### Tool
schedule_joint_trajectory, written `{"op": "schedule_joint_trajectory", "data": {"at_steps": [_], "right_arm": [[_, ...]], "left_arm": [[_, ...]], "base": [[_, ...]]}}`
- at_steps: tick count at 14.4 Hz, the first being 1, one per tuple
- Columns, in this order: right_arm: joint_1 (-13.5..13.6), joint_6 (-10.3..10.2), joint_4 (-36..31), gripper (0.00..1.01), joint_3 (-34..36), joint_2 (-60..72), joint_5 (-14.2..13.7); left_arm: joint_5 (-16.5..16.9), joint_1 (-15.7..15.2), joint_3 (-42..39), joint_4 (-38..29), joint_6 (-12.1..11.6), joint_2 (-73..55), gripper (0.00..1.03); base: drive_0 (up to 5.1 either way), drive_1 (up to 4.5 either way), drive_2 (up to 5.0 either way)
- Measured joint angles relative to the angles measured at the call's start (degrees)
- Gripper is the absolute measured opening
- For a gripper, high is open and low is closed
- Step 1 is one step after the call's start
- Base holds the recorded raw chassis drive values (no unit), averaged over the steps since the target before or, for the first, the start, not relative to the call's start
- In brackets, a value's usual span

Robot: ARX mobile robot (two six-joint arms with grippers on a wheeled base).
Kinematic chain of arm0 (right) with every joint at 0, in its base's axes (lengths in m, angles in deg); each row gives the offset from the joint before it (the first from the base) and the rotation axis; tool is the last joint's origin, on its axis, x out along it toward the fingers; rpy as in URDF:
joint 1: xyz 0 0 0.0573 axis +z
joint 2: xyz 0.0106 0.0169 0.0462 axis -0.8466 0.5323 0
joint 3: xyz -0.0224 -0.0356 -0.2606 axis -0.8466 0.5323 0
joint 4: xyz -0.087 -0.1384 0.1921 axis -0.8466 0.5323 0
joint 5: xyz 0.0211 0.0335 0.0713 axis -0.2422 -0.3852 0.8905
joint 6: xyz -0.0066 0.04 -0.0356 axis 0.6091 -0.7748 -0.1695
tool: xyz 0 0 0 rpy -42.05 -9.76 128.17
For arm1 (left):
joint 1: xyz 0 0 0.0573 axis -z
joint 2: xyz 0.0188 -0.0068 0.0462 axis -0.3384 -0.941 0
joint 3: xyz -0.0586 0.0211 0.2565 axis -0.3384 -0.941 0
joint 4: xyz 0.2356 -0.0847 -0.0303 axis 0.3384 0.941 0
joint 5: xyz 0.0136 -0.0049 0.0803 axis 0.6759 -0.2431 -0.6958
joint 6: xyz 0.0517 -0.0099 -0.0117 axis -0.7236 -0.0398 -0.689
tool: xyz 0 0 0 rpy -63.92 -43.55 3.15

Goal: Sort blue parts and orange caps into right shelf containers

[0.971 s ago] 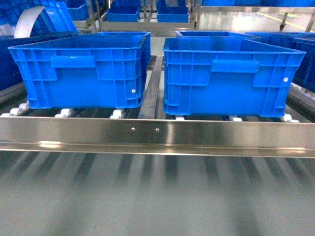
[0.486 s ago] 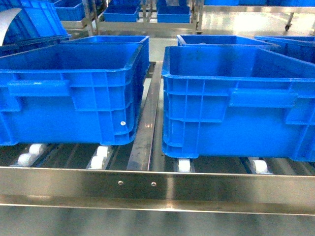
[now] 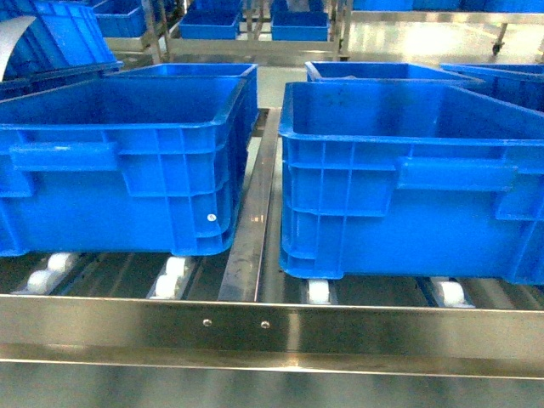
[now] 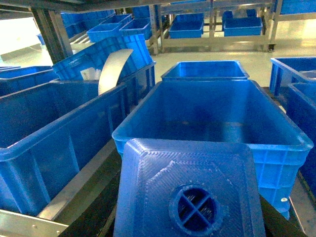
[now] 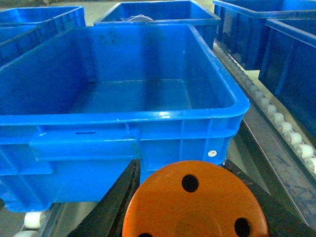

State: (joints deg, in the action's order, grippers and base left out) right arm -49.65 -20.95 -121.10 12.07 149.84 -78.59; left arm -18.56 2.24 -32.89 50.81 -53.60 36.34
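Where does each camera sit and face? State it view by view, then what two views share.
Head: on the robot, facing the long stainless-steel rack and two large blue open-top plastic crates; no arm shows.
Left wrist: above the small blue plastic block, facing the left crate.
Right wrist: above the small orange holed cap between black fingers, facing the right crate.
Shared: both crates also appear in head view.

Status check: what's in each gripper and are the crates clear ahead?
Left gripper shut on blue part, front left crate ahead, inside bare. Right gripper shut on orange cap, front right crate ahead, open. Nothing between.
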Motion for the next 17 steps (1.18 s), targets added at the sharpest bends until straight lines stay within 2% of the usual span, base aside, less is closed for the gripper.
{"op": "schedule_joint_trajectory", "data": {"at_steps": [17], "right_arm": [[0.00,0.00,0.00,0.42,-0.02,0.00,0.00]], "left_arm": [[0.00,0.00,0.02,0.00,0.00,0.00,0.44]], "base": [[0.0,0.00,0.0]]}}
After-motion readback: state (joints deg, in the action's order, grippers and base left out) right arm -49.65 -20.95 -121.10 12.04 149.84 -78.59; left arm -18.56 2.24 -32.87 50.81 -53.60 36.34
